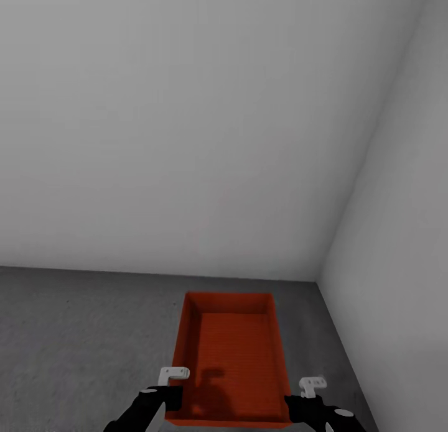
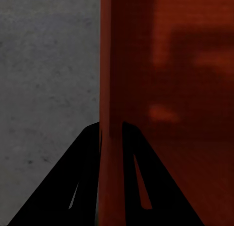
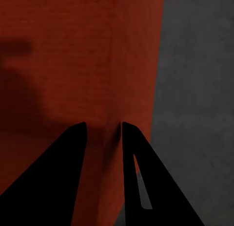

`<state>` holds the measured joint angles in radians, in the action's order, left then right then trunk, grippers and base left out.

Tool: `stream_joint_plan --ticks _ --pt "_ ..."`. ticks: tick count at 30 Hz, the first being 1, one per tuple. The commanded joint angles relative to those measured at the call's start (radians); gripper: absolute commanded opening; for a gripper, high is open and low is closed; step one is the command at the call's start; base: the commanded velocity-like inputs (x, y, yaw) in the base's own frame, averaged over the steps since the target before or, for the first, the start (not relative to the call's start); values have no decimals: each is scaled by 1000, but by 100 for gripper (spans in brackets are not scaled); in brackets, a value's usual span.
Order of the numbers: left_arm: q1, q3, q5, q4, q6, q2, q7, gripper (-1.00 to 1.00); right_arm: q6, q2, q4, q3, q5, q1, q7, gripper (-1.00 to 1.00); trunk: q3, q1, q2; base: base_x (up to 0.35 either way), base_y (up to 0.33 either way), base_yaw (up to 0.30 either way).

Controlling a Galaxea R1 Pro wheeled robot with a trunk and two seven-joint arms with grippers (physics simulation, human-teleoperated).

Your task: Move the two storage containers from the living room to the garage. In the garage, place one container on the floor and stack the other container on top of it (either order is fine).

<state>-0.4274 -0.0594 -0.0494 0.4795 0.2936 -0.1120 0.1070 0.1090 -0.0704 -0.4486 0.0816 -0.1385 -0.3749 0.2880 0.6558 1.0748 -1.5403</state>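
In the garage corner, 2 pale walls [image 1: 186, 121] meet the concrete floor [image 1: 74, 332]. I see 1 storage container [image 1: 233, 351], held by both grippers: L gripper [image 2: 111, 136] clamps the left wall, R gripper [image 3: 103, 133] the right wall.

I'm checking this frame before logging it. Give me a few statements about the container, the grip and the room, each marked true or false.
1. The left tool has its fingers astride a side wall of the storage container. True.
2. The right tool hangs free of the container. False: its fingers straddle the opposite wall.
3. A second container sits inside this one. False: it is empty.
4. The floor is dark grey concrete. True.
5. The container is near a corner of pale walls. True.
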Motion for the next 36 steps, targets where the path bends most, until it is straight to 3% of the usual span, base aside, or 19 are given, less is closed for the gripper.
stream_joint_plan --ticks 1,12,25,36 --pt "-1 3 3 16 -57 -5 11 -100 6 31 1 9 -4 1 -1 -100 6 4 -8 0 0 0" --pt "-1 3 3 16 -57 -5 11 -100 6 31 1 8 -6 1 -1 -100 53 46 -85 0 0 0" --pt "-1 3 3 16 -57 -5 11 -100 6 30 1 7 -6 1 0 -100 53 46 -85 0 0 0" --pt "-1 3 3 16 -57 -5 11 -100 6 31 1 9 -7 1 0 -100 90 88 -162 0 0 0"
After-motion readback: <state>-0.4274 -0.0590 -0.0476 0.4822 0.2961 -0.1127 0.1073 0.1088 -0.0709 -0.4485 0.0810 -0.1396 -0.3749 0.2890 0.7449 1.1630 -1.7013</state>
